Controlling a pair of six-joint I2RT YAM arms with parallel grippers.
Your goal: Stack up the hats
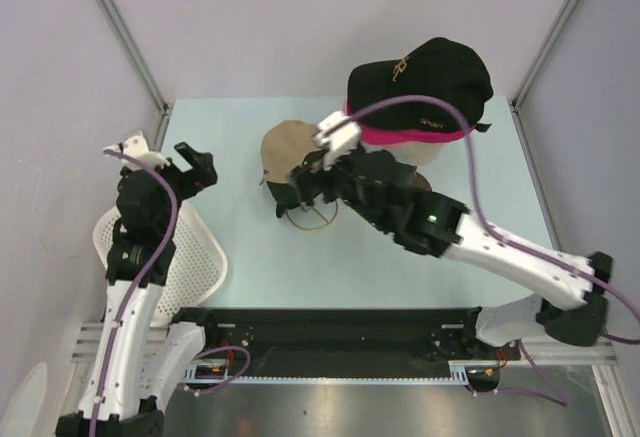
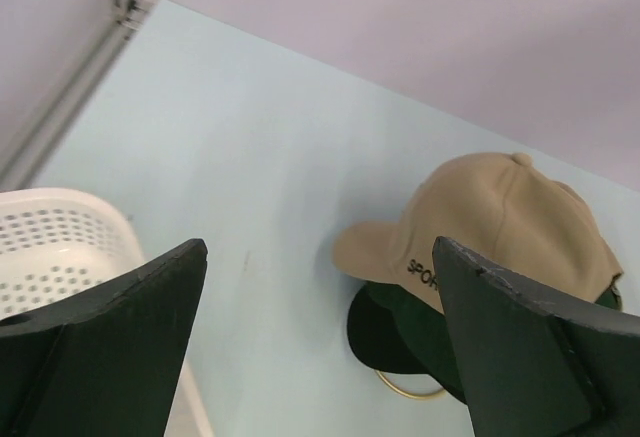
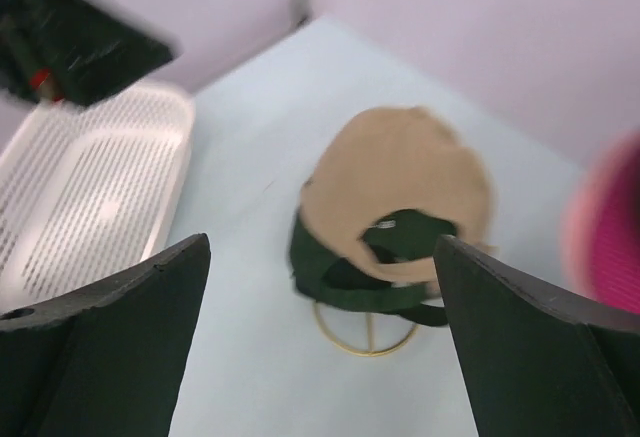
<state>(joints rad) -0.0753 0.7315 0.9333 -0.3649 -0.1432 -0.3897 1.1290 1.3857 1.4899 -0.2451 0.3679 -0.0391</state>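
A tan cap (image 1: 288,145) lies over a dark green cap (image 3: 335,257) on a gold wire stand (image 1: 310,219) at mid table. A black cap with a gold logo (image 1: 425,75) sits on a magenta cap (image 1: 400,137) at the back right. No light pink cap shows clearly. My right gripper (image 1: 305,182) hangs open and empty just over the near side of the tan cap (image 3: 400,172). My left gripper (image 1: 197,169) is open and empty at the left, apart from the caps. Its view shows the tan cap (image 2: 500,222) over the green one (image 2: 400,332).
A white mesh basket (image 1: 195,267) lies at the near left under the left arm; it also shows in the left wrist view (image 2: 60,247) and the right wrist view (image 3: 90,187). A beige mannequin head (image 1: 428,154) carries the back-right caps. Walls enclose the table.
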